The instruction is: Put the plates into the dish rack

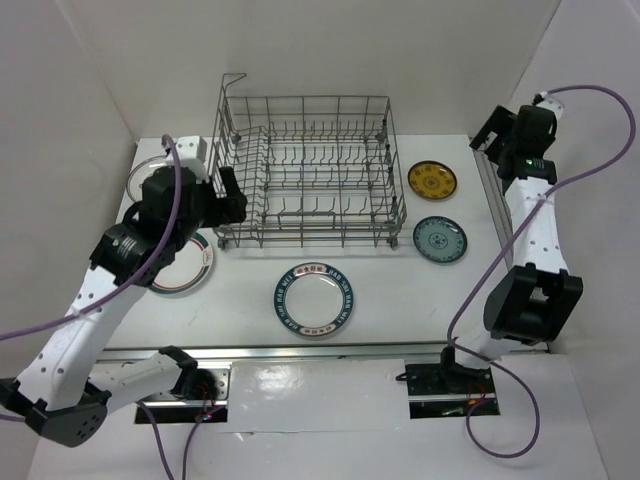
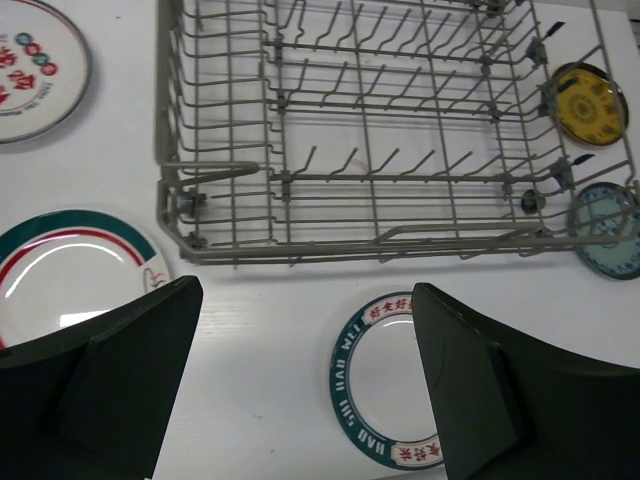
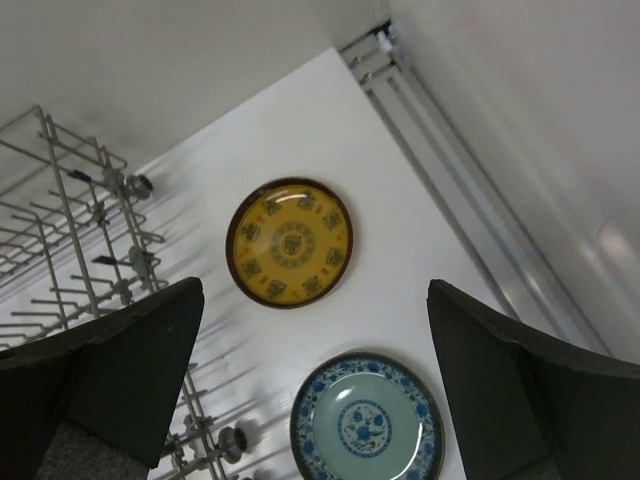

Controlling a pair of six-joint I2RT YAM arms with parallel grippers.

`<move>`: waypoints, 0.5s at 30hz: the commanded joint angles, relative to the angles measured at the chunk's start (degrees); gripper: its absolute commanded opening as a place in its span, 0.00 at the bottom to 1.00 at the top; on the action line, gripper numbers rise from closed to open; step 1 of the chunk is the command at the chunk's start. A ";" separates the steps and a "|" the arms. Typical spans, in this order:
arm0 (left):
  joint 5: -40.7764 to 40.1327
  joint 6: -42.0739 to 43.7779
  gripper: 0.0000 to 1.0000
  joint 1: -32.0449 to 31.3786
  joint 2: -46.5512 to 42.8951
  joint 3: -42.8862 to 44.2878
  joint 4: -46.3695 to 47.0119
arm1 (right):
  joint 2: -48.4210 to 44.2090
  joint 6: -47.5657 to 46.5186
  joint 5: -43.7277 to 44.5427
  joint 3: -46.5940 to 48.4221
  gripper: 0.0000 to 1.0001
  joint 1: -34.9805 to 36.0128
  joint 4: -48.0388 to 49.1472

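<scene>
Dish rack (image 1: 305, 170): standing at the table's (image 1: 240, 300) 12 o'clock.
Left gripper (image 2: 308, 290): hovering released, fingers wide apart, at the rack's 9 o'clock side.
Right gripper (image 3: 312, 290): hanging released above the yellow plate (image 1: 432, 181).
Plates, all lying on the table outside the rack:
- yellow plate: at the rack's 3 o'clock
- teal-blue plate (image 1: 439, 239): 4 o'clock
- lettered-rim plate (image 1: 314, 299): 6 o'clock
- teal-rim plate (image 2: 70, 270): 8 o'clock
- red-marked plate (image 2: 30, 65): 9 o'clock

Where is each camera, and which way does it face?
Top: above and behind the left arm and right arm, facing down at the table; both show.
Left wrist: looks past the open left gripper at the dish rack.
Right wrist: looks past the open right gripper at the yellow plate and blue plate.
Both wrist views share those plates.
</scene>
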 commanded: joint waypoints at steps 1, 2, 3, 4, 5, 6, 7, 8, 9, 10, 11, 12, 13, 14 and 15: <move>7.85 0.44 1.00 2.22 3.72 4.90 6.14 | 1.41 1.55 -15.27 -2.44 1.00 -0.46 9.09; 11.01 0.44 1.00 3.62 4.44 5.43 6.84 | 3.34 1.55 -15.80 -3.22 1.00 -1.16 10.49; 12.17 0.96 1.00 4.42 4.97 5.43 7.54 | 3.88 1.55 -17.64 -5.23 1.00 -1.69 12.24; 13.75 0.97 1.00 5.21 4.97 5.43 8.68 | 3.88 1.55 -18.26 -6.56 1.00 -1.70 13.39; 16.02 1.58 1.00 6.79 4.97 3.69 9.65 | 3.88 2.07 -20.53 -8.48 1.00 -2.48 18.53; 16.92 1.58 1.00 7.67 4.45 2.98 9.66 | 3.88 2.07 -22.29 -11.11 1.00 -2.49 19.80; 18.23 1.58 1.00 8.64 4.45 2.19 11.05 | 3.88 2.07 -24.23 -11.66 1.00 -2.49 20.34; 21.03 2.19 1.00 11.00 3.66 0.62 11.58 | 5.45 2.07 -24.25 -11.67 1.00 -2.49 21.39; 21.93 2.20 1.00 11.72 2.79 -0.01 11.59 | 6.33 2.07 -24.25 -12.19 0.98 -2.49 21.92; 22.54 2.20 1.00 12.33 2.78 -0.54 12.29 | 7.04 2.07 -24.25 -12.89 0.97 -2.49 22.45; 23.25 2.72 1.00 12.34 1.99 -1.15 12.82 | 8.26 1.55 -24.25 -13.42 0.97 -2.49 23.76; 23.78 2.72 1.00 12.34 1.99 -1.16 12.82 | 8.80 1.55 -24.25 -14.38 0.94 -3.01 24.64; 23.78 2.72 1.00 12.34 1.20 -1.68 12.82 | 9.33 0.94 -24.25 -14.39 0.94 -3.02 25.17; 24.30 2.72 1.00 12.34 0.32 -1.69 12.82 | 10.03 0.93 -22.51 -14.39 0.94 -3.02 25.18; 24.31 2.72 1.00 12.34 0.32 -2.38 13.34 | 11.51 0.41 -22.49 -14.39 0.94 -3.02 25.18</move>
